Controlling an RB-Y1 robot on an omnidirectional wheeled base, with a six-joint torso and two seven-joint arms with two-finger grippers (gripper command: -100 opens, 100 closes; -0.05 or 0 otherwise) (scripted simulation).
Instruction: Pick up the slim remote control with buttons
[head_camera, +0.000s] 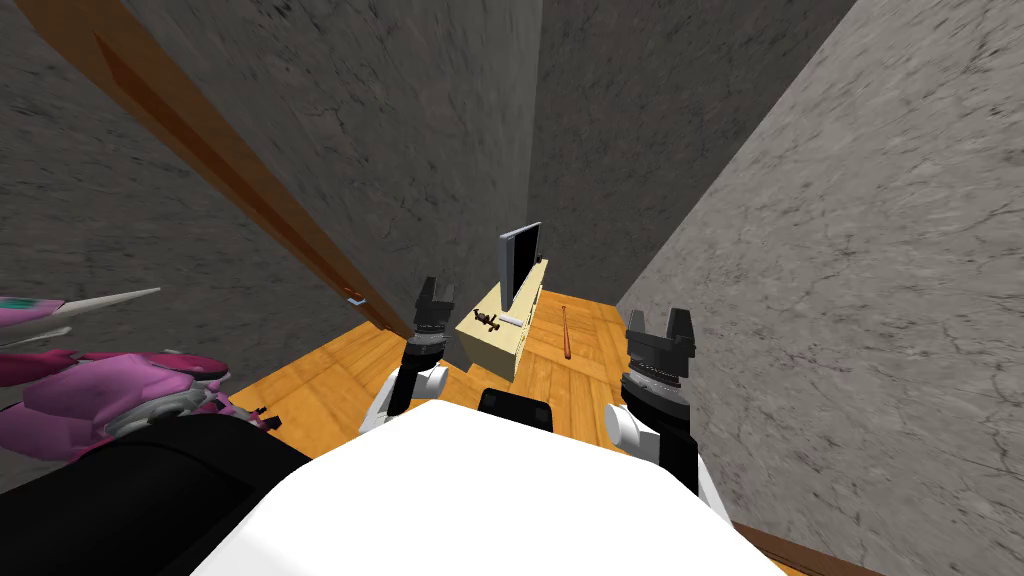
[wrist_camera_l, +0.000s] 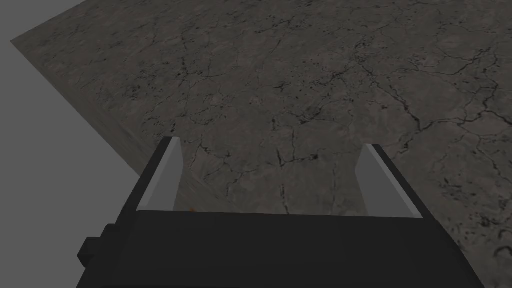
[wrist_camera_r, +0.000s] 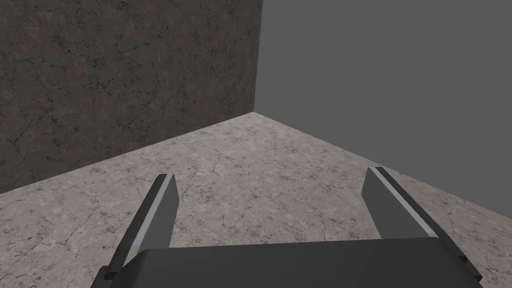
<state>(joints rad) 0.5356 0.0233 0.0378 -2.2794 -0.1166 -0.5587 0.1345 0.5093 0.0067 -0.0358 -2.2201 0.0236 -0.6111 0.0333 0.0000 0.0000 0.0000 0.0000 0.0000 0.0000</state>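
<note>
Left gripper (head_camera: 436, 289), open, is nearer the slim white remote (head_camera: 511, 321), lying ahead on the pale yellow cabinet (head_camera: 490, 352) before the flat grey TV (head_camera: 520, 262). Right gripper (head_camera: 659, 319) is open too.

— What do the arms look like?
— Black forearms (head_camera: 405, 385) with rounded white joints (head_camera: 622, 428), and a ribbed grey ring (head_camera: 652, 376) at each wrist.
— And the hands?
— The left gripper (head_camera: 437, 290) and right gripper (head_camera: 659, 325) are dark boxes (blocky, square-edged), each with two thin, light grey blade fingers (wrist_camera_l: 162, 180).
</note>
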